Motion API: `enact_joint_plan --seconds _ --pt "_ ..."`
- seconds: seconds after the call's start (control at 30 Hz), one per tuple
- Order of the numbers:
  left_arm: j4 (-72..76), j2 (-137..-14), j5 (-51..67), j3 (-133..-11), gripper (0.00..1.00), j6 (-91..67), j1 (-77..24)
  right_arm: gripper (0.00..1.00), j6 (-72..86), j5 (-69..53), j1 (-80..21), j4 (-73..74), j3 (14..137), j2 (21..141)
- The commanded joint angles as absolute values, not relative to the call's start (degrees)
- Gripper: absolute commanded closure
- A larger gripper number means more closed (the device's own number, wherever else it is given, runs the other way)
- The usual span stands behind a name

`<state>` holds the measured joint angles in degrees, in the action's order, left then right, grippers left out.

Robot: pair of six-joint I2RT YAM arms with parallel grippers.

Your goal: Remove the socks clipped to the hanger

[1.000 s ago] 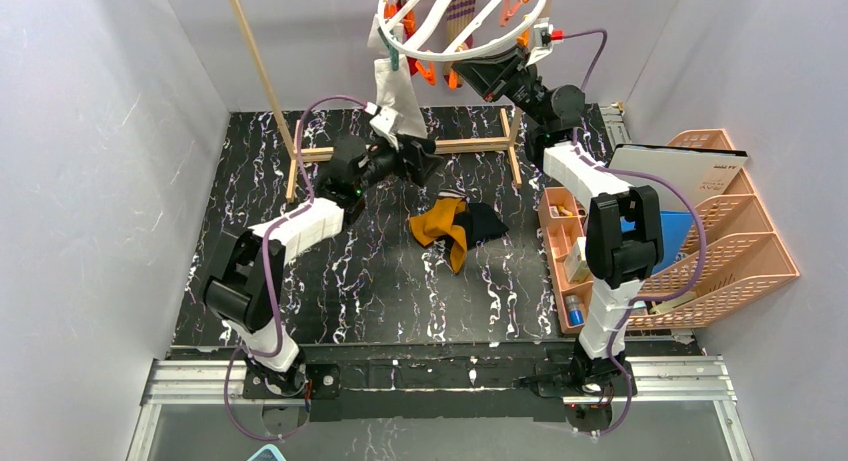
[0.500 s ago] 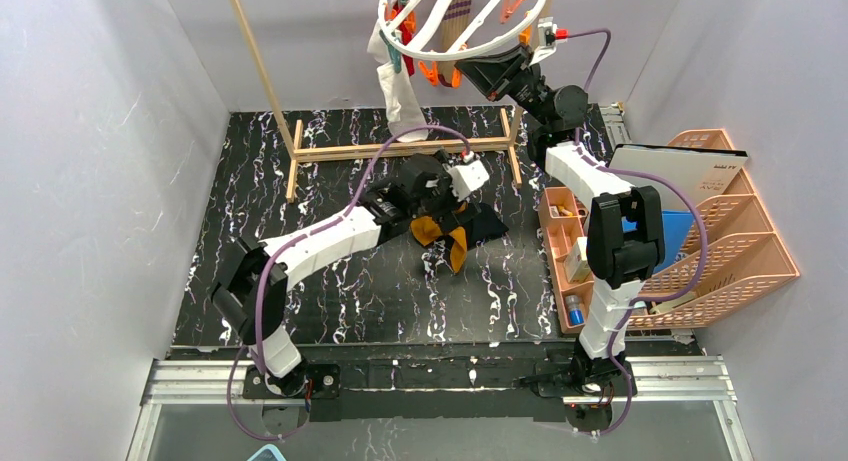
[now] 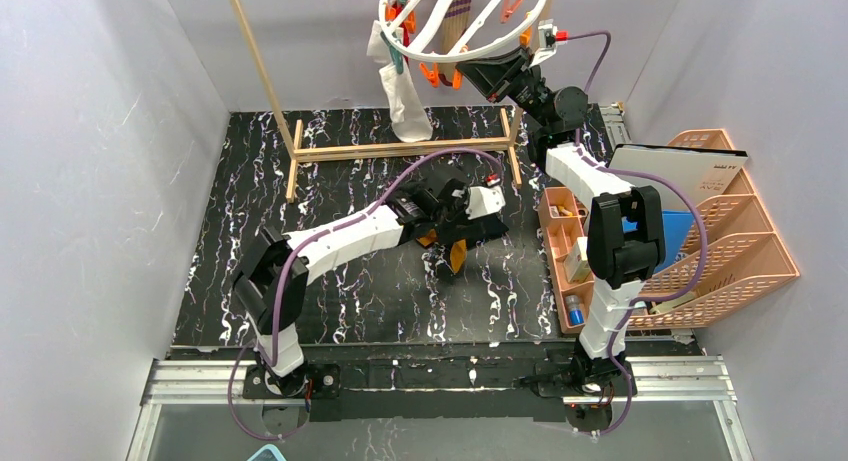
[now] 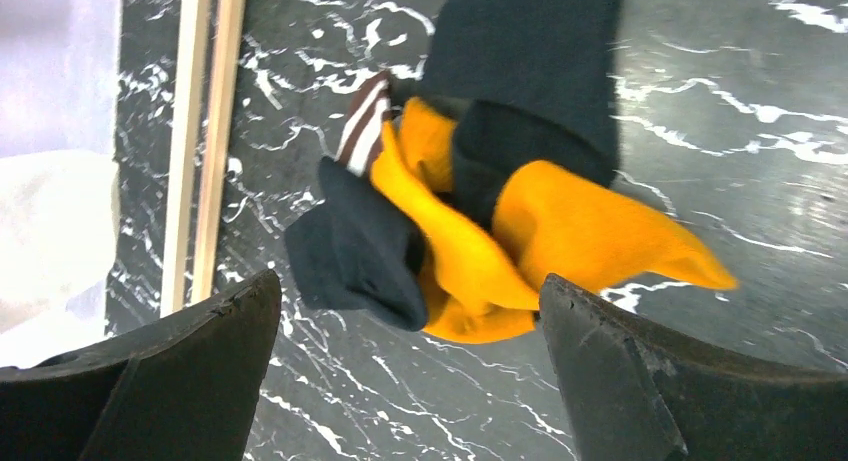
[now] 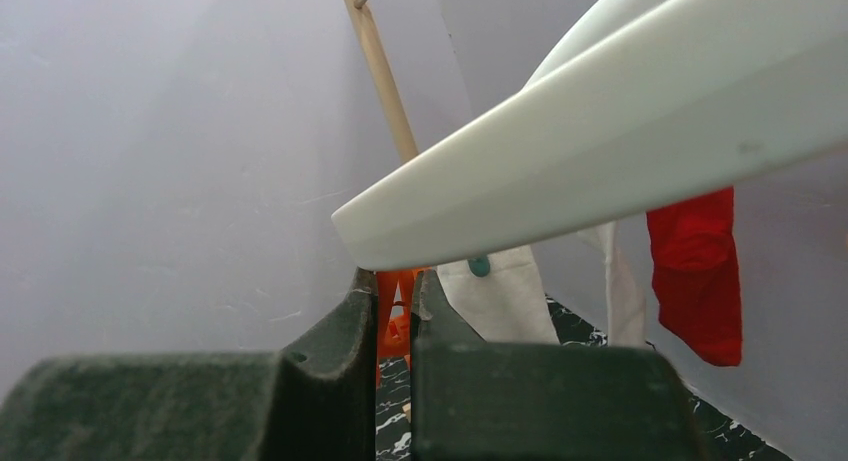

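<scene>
Hanger (image 3: 462, 53) at twelve o'clock holds a white sock (image 3: 408, 106) near the wooden frame (image 3: 400, 149); right tool (image 5: 396, 286) pinched shut beneath its rim. Left tool (image 4: 410, 291), wide, overhangs loose socks (image 4: 470, 271) mid-surface, partly hiding them from above.

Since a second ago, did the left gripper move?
Yes. The left gripper went right and nearer, away from the wooden frame's bar, and now hangs open above the sock pile.
</scene>
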<state>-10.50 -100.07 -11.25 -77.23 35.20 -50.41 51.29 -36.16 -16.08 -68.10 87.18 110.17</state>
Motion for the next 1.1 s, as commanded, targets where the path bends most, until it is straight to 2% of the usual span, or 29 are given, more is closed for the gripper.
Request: enact_joint_plan --seconds 0.0,0.17,0.3,0.37,0.47,0.7,0.77,0.83,0.93,1.03,1.07 --pt "-18.7 -98.6 -4.3 -80.8 0.01 34.7 -51.1 0.99 51.5 -34.0 -15.0 -70.4 86.8 107.5" --pt "-8.1 -92.5 -11.8 -73.3 0.02 35.3 -49.7 0.99 51.6 -33.9 -14.7 -70.3 86.7 107.2" --pt "-3.8 -87.3 -2.8 -69.1 0.02 27.4 -39.0 0.99 51.6 -34.0 -14.5 -70.0 86.7 106.7" --pt "5.0 -82.7 2.9 -62.0 0.02 20.8 -33.0 0.99 51.4 -33.9 -14.3 -69.6 86.4 106.1" --pt "23.1 -77.7 2.8 -53.5 0.01 16.0 -28.8 0.99 51.4 -33.7 -14.1 -69.7 86.4 105.9" --pt "42.0 -81.2 10.7 -50.5 0.02 4.6 -21.4 0.99 52.9 -33.8 -13.7 -70.9 86.2 105.7" --pt "44.6 -84.2 14.0 -51.8 0.05 1.4 -20.1 0.99 52.9 -33.7 -13.5 -70.9 86.0 105.3" --pt "44.7 -87.5 16.4 -54.5 0.17 -2.2 -19.1 0.99 52.9 -33.8 -13.1 -70.7 85.9 104.9" --pt "44.5 -91.7 17.9 -58.4 0.2 -5.6 -18.5 0.99 52.8 -34.0 -12.7 -70.4 85.5 104.3" --pt "44.3 -95.7 19.6 -62.6 0.31 -9.0 -18.2 0.99 52.9 -34.1 -12.4 -70.4 85.0 104.0" --pt "44.1 -96.7 20.3 -63.8 0.32 -10.0 -18.2 0.99 52.9 -34.1 -12.3 -70.4 84.9 103.9"
